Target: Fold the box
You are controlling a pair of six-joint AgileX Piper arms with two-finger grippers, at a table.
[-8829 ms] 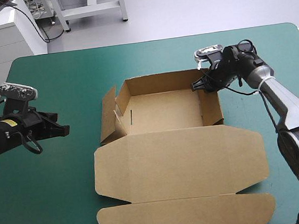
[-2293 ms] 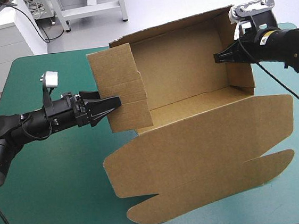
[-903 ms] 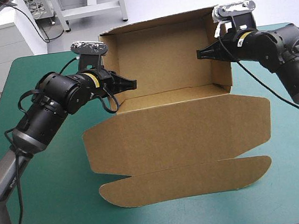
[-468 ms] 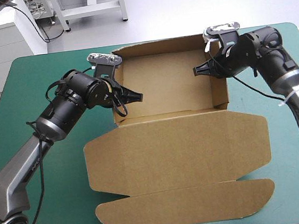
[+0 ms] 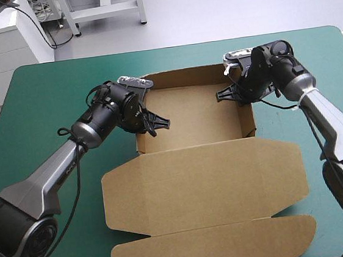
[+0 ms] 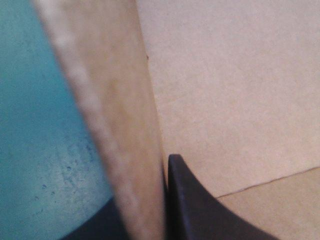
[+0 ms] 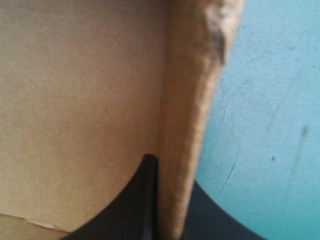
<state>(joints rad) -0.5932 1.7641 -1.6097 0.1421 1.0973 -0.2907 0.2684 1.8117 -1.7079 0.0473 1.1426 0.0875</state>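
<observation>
Walls of the tray are what each gripper has in hand. From the high view, the box (image 5: 188, 111) sits mid-table on the teal-green cover (image 5: 52, 98) as an open tray. Its long axis runs left to right, and the lid (image 5: 202, 186) lies flat toward the near edge. The left gripper (image 5: 160, 123) reaches in from the left and nips the left wall along its near half. The right gripper (image 5: 221, 95) comes in from the right, elbow bent, and nips the right wall along its far half. Each arm is nearest its own wall, and the lid lies nearer than both. In the left wrist view, the left wall (image 6: 115, 125) stands on edge between the black fingers (image 6: 200, 210), one inside the tray and one outside over the cover, all but closed on the board. In the right wrist view, the right wall (image 7: 180, 100) is clamped likewise. The next move, I judge, means letting go and reaching nearward for the lid.
</observation>
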